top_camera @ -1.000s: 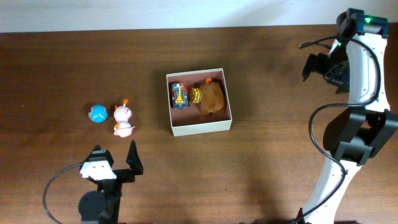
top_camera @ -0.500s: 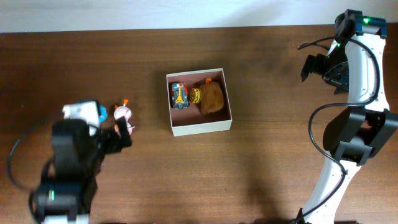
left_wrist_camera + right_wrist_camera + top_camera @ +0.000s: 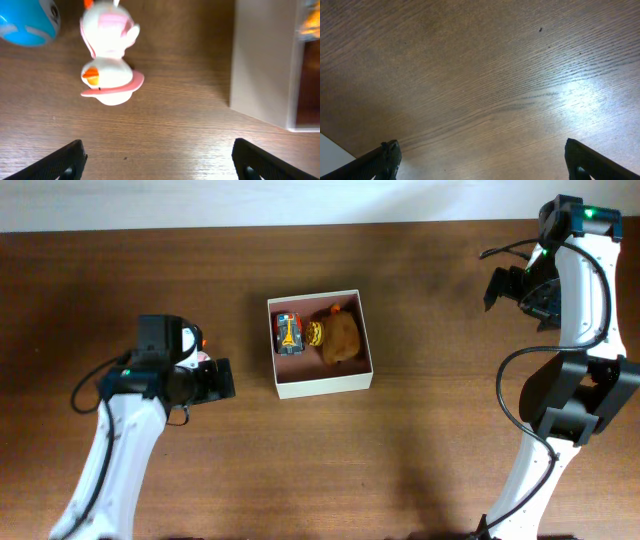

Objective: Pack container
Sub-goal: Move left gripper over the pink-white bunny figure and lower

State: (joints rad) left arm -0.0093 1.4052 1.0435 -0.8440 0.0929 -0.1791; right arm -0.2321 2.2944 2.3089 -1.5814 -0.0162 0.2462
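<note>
The left tool (image 3: 160, 167) is hanging low over the desk (image 3: 165, 130) with its fingers spread wide and nothing between them. A second ago it was already reaching out near the loose toys. It has since swung a little toward the far edge and is now pointing into the strip between the loose toys and the container.

Just ahead of it, off to the left of its gap, one pink-and-white duck toy is lying. A blue ball (image 3: 27, 22) is sitting just beside it, nearer the left edge. From above, the arm is covering most of these two.

The container (image 3: 322, 387) is sitting about mid-desk, a little toward the far edge, where it was before. Its cream wall is showing at the right of the left wrist view. A toy car (image 3: 289, 332) and a brown plush (image 3: 343, 338) are already lying inside it, side by side.

The right tool (image 3: 485, 167) is likewise spread and empty, parked over bare wood near the far right corner, and has not shifted.

The left arm seems to be opening the next pick, probably the duck. With two toys outside, packing is looking roughly half done. The tool will likely need to shift leftward and drop before it can pinch anything
</note>
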